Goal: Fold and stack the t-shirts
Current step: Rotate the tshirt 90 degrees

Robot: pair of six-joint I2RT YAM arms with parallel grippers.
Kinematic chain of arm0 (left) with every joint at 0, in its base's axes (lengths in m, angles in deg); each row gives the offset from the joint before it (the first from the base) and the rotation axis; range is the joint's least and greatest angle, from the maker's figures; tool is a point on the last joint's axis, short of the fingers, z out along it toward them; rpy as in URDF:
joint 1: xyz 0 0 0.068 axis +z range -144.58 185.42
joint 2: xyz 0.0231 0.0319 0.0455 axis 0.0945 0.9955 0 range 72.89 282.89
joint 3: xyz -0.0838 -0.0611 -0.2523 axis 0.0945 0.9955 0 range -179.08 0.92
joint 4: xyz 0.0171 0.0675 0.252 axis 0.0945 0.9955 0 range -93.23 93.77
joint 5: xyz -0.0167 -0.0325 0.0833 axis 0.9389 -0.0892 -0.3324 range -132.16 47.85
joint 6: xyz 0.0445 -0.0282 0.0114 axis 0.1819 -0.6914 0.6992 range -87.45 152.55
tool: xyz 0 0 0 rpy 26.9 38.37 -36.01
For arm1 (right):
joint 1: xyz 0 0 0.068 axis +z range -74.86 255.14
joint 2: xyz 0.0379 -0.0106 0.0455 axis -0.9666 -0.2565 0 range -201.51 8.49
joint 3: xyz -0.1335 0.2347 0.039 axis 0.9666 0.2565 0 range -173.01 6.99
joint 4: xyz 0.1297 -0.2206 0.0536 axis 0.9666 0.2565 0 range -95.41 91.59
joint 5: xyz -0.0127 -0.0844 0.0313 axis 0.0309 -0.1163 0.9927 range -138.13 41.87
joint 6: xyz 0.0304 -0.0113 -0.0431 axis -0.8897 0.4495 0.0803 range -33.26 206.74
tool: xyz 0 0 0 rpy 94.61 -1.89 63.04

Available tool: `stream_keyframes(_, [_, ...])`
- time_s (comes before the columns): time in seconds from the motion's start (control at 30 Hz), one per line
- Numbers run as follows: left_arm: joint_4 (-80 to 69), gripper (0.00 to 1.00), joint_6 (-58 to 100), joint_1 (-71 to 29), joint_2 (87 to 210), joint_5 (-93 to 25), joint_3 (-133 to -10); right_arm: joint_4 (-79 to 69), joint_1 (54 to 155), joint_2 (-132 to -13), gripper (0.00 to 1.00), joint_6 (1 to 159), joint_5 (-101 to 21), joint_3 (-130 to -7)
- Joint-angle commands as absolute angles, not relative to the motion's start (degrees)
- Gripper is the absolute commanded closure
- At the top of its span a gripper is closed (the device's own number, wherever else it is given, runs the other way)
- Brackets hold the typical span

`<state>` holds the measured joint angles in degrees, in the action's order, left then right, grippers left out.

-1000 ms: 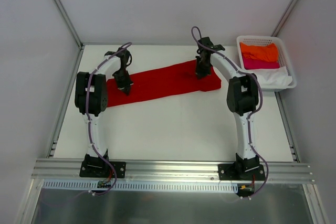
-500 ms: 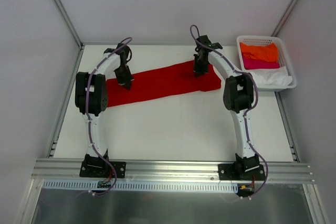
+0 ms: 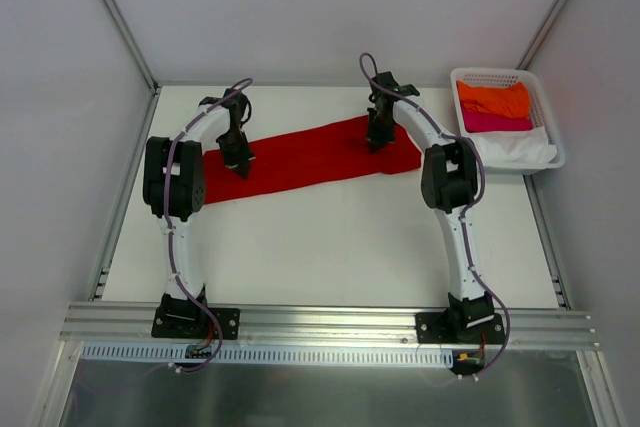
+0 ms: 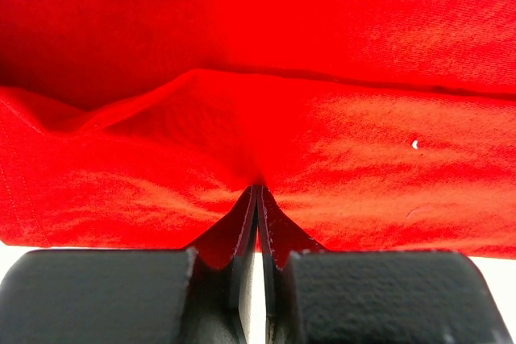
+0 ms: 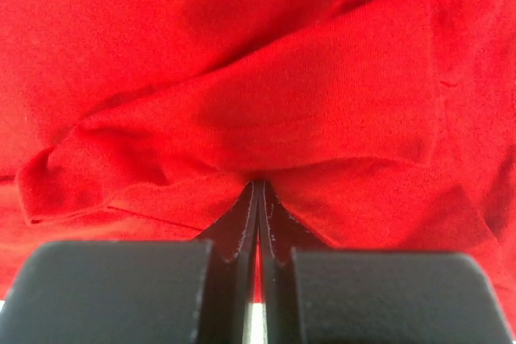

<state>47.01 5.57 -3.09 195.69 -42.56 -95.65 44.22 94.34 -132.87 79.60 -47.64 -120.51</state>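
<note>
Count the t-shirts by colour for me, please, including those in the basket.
red t-shirt: 1
orange t-shirt: 1, in the basket
pink t-shirt: 1, in the basket
white t-shirt: 1, in the basket
Total: 4, as far as the pile shows

White table [image 3: 330, 247] between pale walls [image 3: 300, 7], aluminium rail [image 3: 330, 319] in front

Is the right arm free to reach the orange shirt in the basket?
Probably not yet: the right gripper is shut on the red shirt, though the basket beside it lies uncovered.
</note>
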Motion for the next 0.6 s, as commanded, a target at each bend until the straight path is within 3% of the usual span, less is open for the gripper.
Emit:
stream_keyframes(0.0, [48.01,0.98,6.36,-2.84,196.29,-40.93,-95.67,45.48,94.04,-133.71,0.99,78.48,-47.34,-124.57])
stream_keyframes(0.57, [47.75,1.0,5.83,-2.84,194.97,-40.93,-93.03,42.75,93.33,-133.62,0.99,75.58,-46.73,-124.41])
